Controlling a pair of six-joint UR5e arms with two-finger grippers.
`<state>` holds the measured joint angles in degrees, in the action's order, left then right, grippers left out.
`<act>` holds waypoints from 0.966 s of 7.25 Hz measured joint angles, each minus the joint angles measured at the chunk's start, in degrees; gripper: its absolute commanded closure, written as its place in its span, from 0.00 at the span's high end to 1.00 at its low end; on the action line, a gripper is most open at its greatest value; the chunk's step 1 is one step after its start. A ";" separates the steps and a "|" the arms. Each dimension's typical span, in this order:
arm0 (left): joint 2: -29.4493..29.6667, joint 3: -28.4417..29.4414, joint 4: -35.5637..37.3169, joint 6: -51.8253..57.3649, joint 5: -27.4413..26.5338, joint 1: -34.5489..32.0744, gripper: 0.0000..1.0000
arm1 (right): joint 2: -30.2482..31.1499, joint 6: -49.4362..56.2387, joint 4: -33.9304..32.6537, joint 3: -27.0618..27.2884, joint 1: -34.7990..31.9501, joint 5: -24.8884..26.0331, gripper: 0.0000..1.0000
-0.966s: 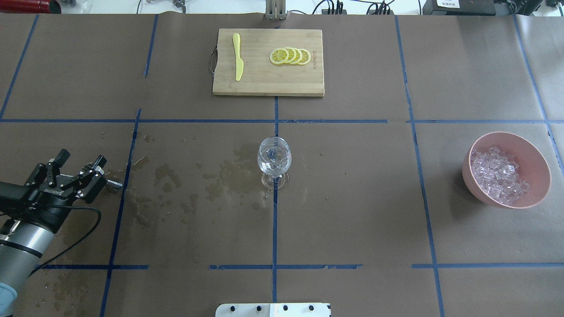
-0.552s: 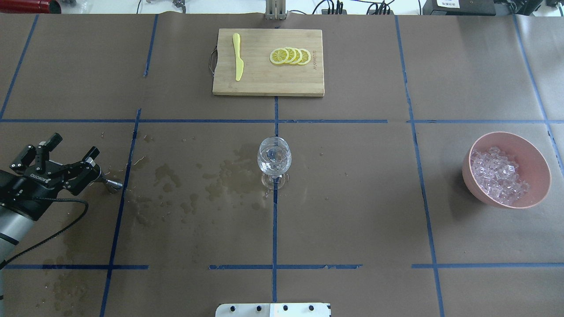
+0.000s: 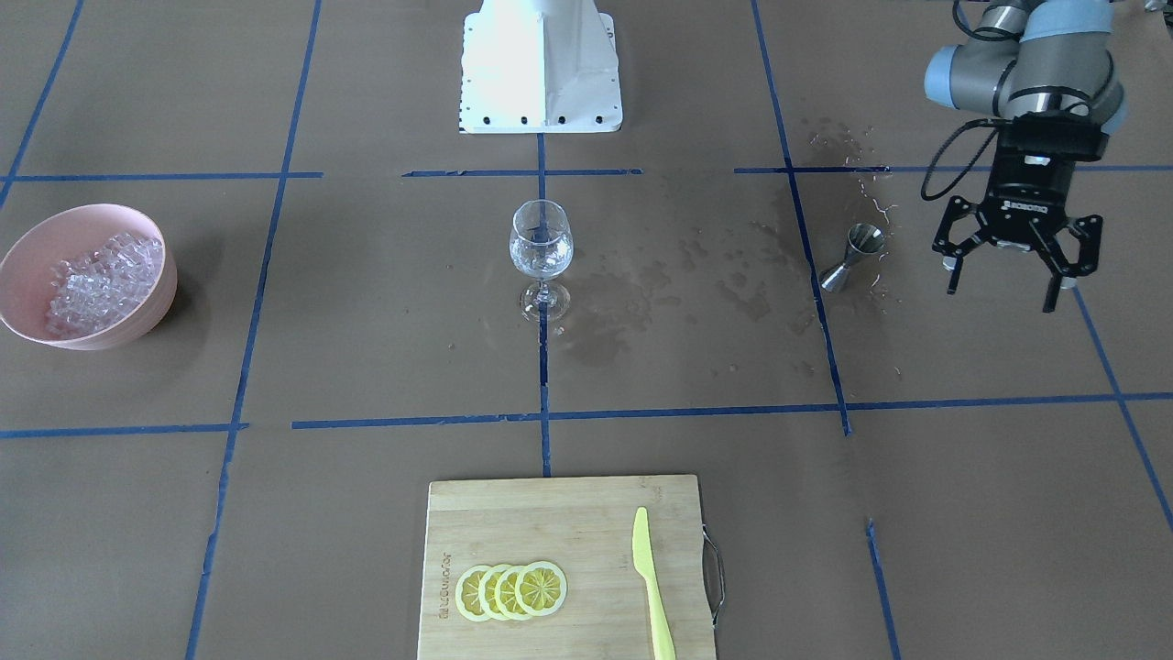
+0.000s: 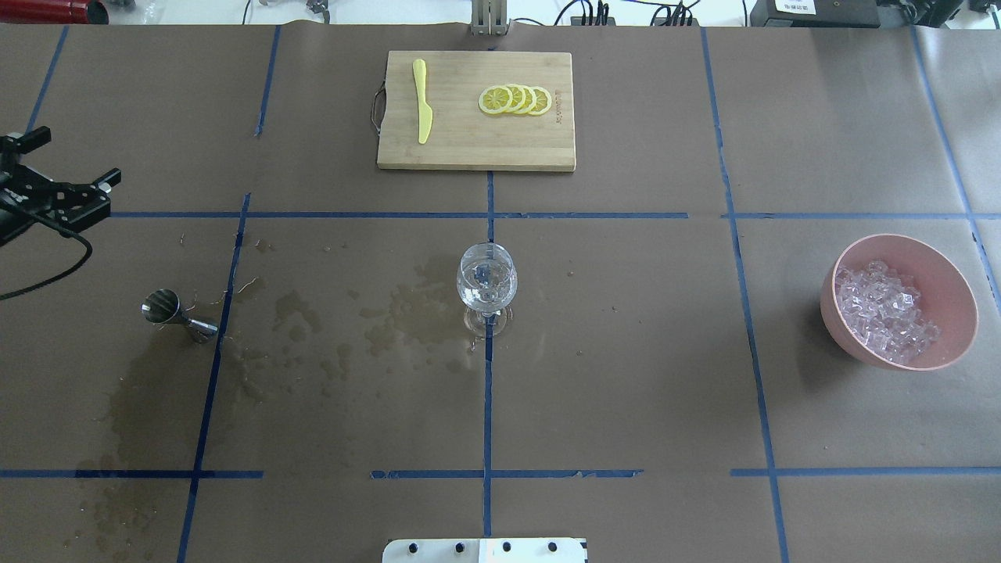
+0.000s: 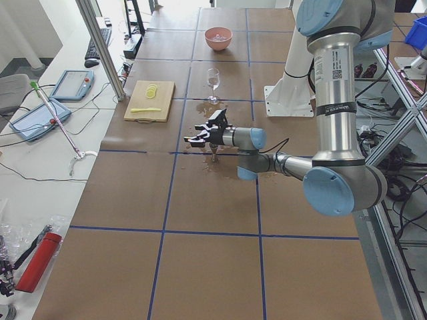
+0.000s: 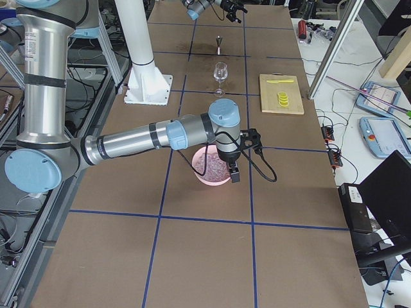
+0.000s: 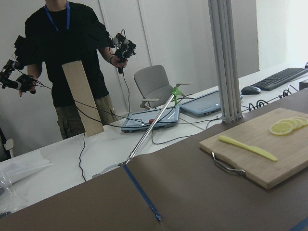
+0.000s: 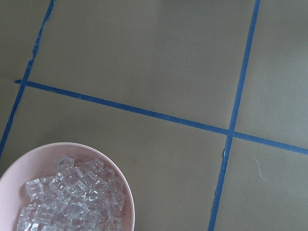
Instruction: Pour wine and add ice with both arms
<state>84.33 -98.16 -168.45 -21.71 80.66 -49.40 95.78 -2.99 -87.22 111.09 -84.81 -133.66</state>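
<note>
The wine glass (image 4: 486, 283) stands at the table's centre with a little clear wine (image 3: 541, 257) in its bowl. The ice (image 4: 884, 311) fills a pink bowl (image 4: 954, 281) at the right; it also shows in the right wrist view (image 8: 72, 199). My left gripper (image 3: 1002, 289) is open and empty, raised above the table beside a steel jigger (image 4: 162, 306), and sits at the overhead view's left edge (image 4: 74, 156). My right gripper (image 6: 234, 163) hangs over the bowl's near rim in the exterior right view only. It is open.
A bamboo cutting board (image 4: 469, 148) at the far middle holds lemon slices (image 4: 516, 99) and a yellow knife (image 4: 422, 102). Wet stains (image 4: 313, 328) spread over the brown paper between the jigger and the glass. The white pedestal base (image 3: 541, 64) stands at the robot's edge.
My left gripper, open throughout, has drawn back from the jigger toward the far left. The jigger now shows in full on the table. Glass and bowl have not moved.
</note>
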 measured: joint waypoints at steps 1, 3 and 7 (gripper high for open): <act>1.18 0.01 6.53 2.39 10.63 -7.73 1.00 | -0.04 0.02 0.02 -0.03 0.00 0.04 1.00; 2.99 0.08 20.05 8.37 29.70 -22.84 1.00 | -0.05 0.09 0.03 -0.07 0.00 0.07 1.00; 3.01 0.60 50.56 11.10 45.57 -37.49 1.00 | 0.16 0.25 0.02 -0.16 0.00 0.07 1.00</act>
<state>87.34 -97.56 -117.89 -10.60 126.23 -86.89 95.94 -2.74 -87.21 110.93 -84.81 -133.59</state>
